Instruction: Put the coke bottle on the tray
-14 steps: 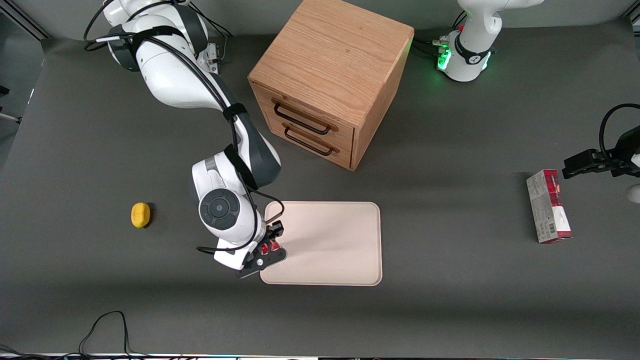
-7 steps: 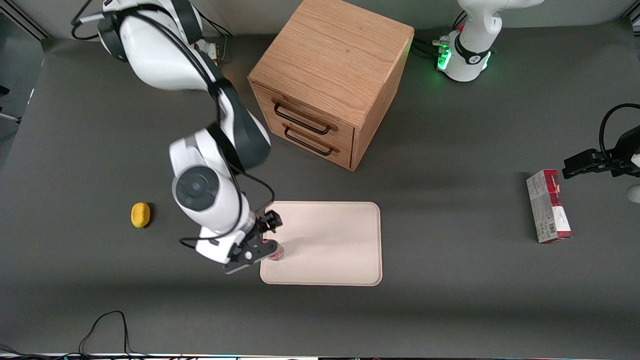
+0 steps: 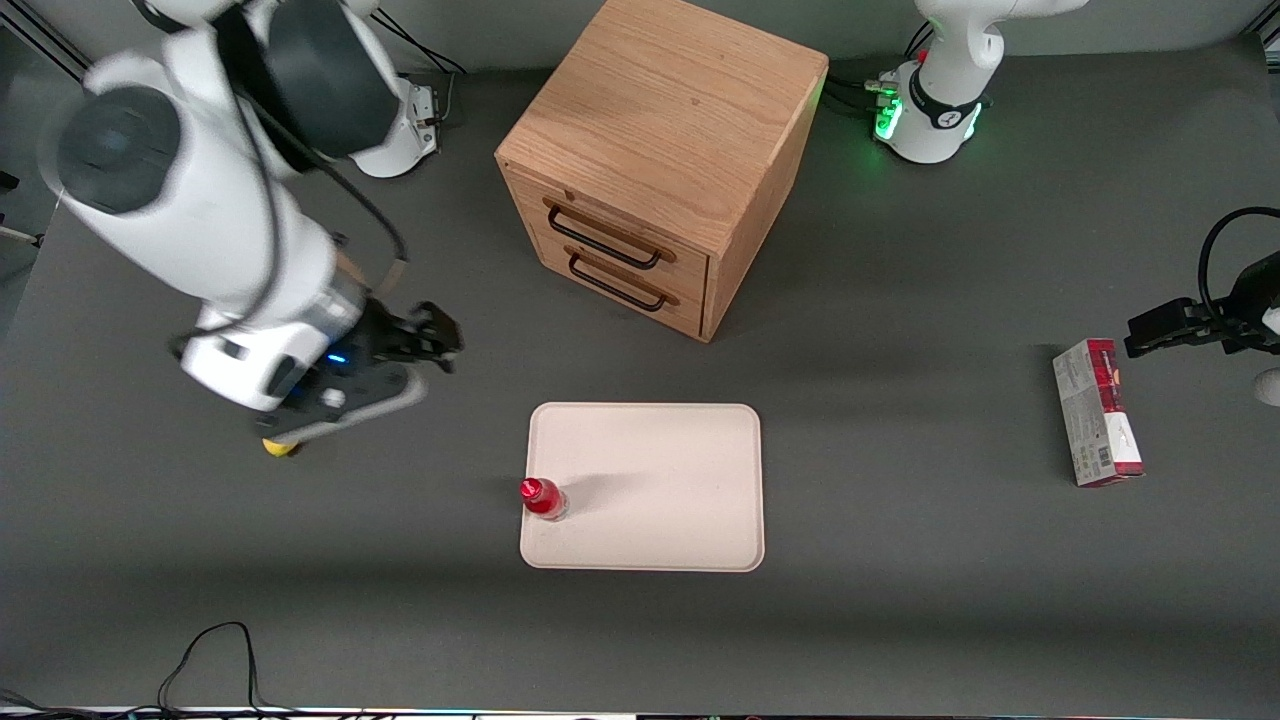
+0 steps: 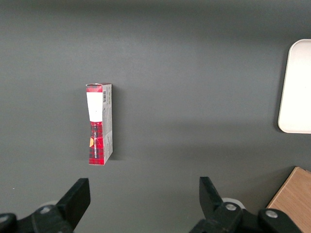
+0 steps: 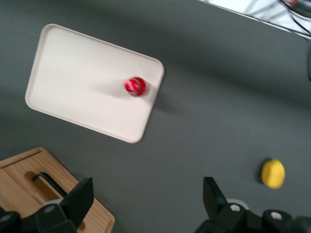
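Front view: coke bottle (image 3: 542,497) upright on tray (image 3: 680,520) edge, gripper (image 3: 425,350) spread, empty, above and apart (placement judged done), only retreat remaining.

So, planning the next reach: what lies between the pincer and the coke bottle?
Only bare table between the open pincer, raised above the table, and the coke bottle on the tray, per the front view.

arm: glossy white shells | joints: dark grey caps | cables: black | hand (image 3: 405,365): black
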Controlling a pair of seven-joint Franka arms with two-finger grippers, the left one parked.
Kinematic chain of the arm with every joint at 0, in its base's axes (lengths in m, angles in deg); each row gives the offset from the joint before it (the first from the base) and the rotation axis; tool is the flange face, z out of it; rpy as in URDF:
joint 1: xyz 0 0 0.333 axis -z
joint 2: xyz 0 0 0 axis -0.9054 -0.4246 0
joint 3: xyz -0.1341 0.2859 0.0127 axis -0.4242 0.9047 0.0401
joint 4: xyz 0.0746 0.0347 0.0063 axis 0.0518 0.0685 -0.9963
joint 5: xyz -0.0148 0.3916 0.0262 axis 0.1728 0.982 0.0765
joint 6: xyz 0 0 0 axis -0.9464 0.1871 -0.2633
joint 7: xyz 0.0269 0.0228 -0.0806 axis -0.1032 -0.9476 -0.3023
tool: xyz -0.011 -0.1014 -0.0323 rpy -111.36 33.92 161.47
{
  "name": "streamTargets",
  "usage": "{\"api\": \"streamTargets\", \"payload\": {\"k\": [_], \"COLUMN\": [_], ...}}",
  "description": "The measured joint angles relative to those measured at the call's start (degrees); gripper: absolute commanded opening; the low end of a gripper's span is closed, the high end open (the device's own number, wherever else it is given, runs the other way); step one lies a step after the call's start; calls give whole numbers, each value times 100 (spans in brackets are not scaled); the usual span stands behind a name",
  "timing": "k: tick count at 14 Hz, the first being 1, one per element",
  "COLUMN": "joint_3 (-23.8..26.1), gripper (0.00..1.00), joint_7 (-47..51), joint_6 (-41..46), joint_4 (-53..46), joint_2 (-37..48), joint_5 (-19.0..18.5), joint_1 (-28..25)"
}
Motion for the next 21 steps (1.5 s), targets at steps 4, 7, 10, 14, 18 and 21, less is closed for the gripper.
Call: {"api": "streamTargets", "payload": {"k": [4,7,10,14,18,21], "joint_3": [-433,-396,-58,264,268,278], "gripper": [100,100,100,100,100,100], "joint_7": [-17,-345,-550,-588,-639,-639], "joint_6": [-33,-318,-573,-755,-855,-889], "joint_4": [1389,2298,3089,3543,3707,3720], "joint_2": [1088,1744,2321,2619,2627,2627], "joint_5": [-16,-17,-199,-427,-471,-487], "joint_1": [356,1049,1703,2074,2155,2157]}}
